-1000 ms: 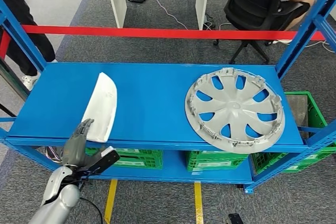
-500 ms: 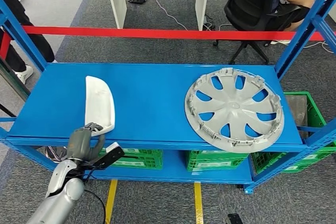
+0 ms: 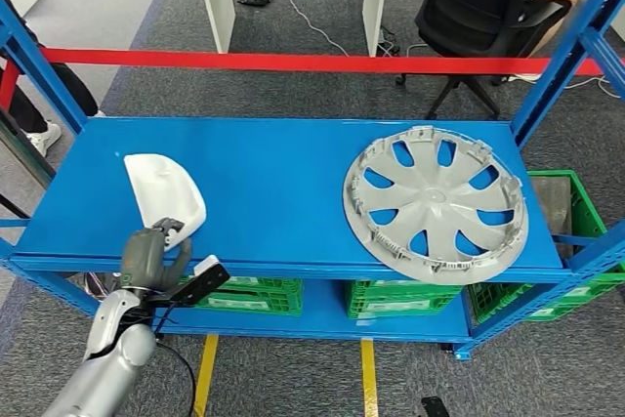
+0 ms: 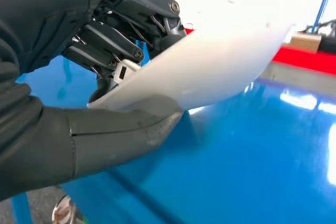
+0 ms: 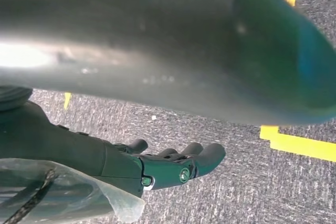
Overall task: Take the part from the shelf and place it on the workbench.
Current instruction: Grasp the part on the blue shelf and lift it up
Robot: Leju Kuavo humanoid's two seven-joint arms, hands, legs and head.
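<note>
- White curved plastic part (image 3: 163,197) sits at the front left of the blue shelf (image 3: 280,192), its near end just inside the front edge and raised off the surface in the left hand's grasp.
- Left hand (image 3: 151,256) grips that near end: in the left wrist view the thick grey thumb (image 4: 118,129) lies under the part (image 4: 206,66) and the dark fingers (image 4: 130,30) curl over its top (a firm pinch, the panel between them).
- From that close view the part tilts upward away from the hand, and its far end stands above the glossy blue shelf top (image 4: 257,150).
- Grey wheel cover (image 3: 437,204) lies flat at the right end of the shelf, well apart from the part; its near rim reaches the front edge.
- Right hand (image 5: 174,166) hangs over grey carpet with yellow floor tape (image 5: 301,142); its fingers are stretched out and apart, holding nothing.
- Green crates (image 3: 401,298) stand on the lower level under the shelf top.
- Red bar (image 3: 295,62) runs across behind the shelf's back edge.
- Beyond it, a black office chair (image 3: 479,17) with a seated person, and at the far left a standing person's leg and shoe (image 3: 46,134).
</note>
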